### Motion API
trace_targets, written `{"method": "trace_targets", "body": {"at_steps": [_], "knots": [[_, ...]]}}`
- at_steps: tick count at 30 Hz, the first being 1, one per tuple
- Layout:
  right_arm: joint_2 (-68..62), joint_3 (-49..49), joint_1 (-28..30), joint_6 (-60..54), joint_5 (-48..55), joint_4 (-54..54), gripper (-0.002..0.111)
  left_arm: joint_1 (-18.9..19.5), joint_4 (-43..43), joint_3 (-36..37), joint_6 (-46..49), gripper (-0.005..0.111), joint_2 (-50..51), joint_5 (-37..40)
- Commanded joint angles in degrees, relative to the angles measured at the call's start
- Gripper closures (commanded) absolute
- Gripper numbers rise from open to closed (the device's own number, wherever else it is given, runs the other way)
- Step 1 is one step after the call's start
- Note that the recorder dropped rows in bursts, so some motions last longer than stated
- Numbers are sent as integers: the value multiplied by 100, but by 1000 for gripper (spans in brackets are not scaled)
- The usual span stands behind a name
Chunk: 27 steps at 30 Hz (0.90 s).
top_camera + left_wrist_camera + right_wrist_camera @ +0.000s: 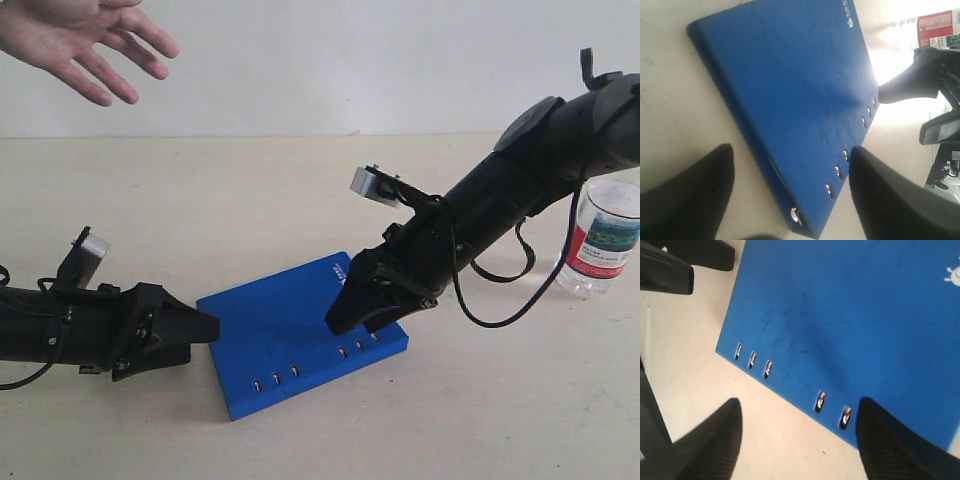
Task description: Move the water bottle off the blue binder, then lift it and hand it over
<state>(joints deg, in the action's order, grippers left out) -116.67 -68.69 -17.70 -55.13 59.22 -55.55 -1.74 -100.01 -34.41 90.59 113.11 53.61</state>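
the right pincer (362, 312) is open, holding nothing, tips over the holed edge of the blue binder (285, 345). the left pincer (205, 330) is open wide by the binder's other end. the water bottle (603, 240) stands off the binder, well apart, past the right pincer.

Left arm (70, 335) lay low and near level, reaching in from the left side. Left gripper (208, 326) pointed right, its black fingers (695, 200) spread wide, gripping nothing. Right arm (520, 170) slanted steeply down from the upper right, wrist bent. Right gripper (352, 318) aimed down and to the left, fingers (705, 445) parted, nothing held. The two grippers sat near each other, not touching.
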Motion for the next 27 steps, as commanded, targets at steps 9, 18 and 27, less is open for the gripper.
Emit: {"method": "trace_targets", "body": {"at_steps": [9,18,27], "knots": [[18,10,3,-72,-480,137,49,-33,6,-14,32,44,29,20],[18,10,3,-68,-861,351,49,-33,6,-14,32,44,29,20],[18,10,3,613,-1606,799,49,-33,6,-14,32,44,29,20]]}}
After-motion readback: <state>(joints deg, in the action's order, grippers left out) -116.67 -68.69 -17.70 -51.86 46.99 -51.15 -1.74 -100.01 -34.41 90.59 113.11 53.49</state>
